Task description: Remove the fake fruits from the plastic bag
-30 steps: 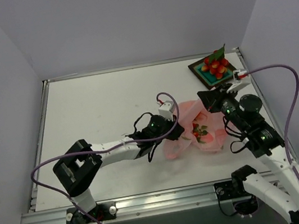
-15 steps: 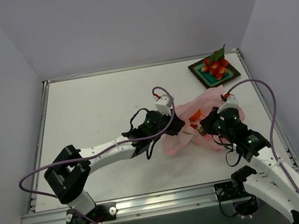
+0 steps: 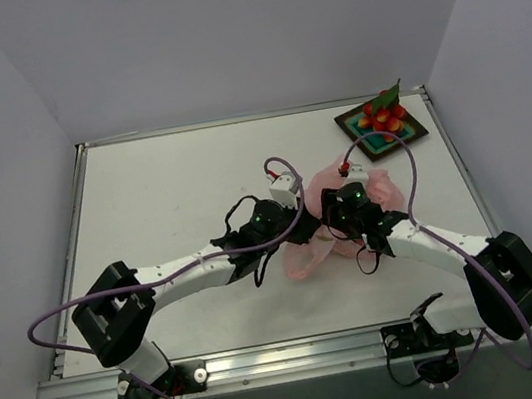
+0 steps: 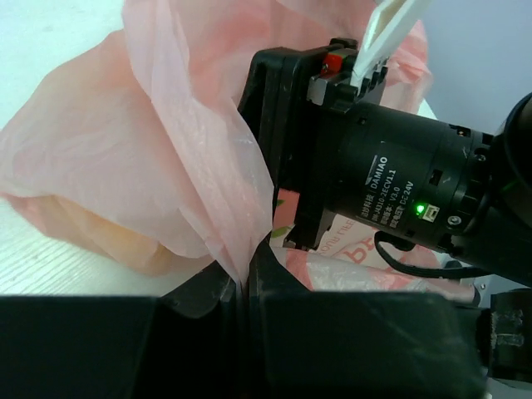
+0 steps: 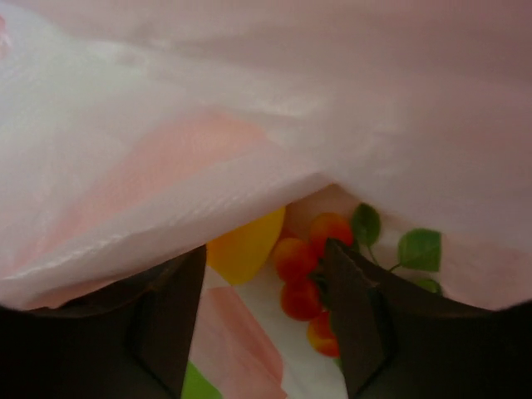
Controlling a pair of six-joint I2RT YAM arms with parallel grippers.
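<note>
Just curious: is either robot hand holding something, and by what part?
The left hand pinches a fold of the pink plastic bag. The right hand, open, holds nothing.

The table (image 3: 164,195) is a plain white slab with a thin metal rim, boxed in by pale grey walls at the left, right and far sides. A little right of the middle of the frame, a crumpled pink plastic bag (image 3: 388,192) sits on it. Its thin film is bunched and lifted in places, and one lobe spills toward the near edge. In the upper right corner of the surface, close beyond the bag, a dark square tray (image 3: 352,133) with a teal centre rests flat, turned cornerwise to the table's edges.
</note>
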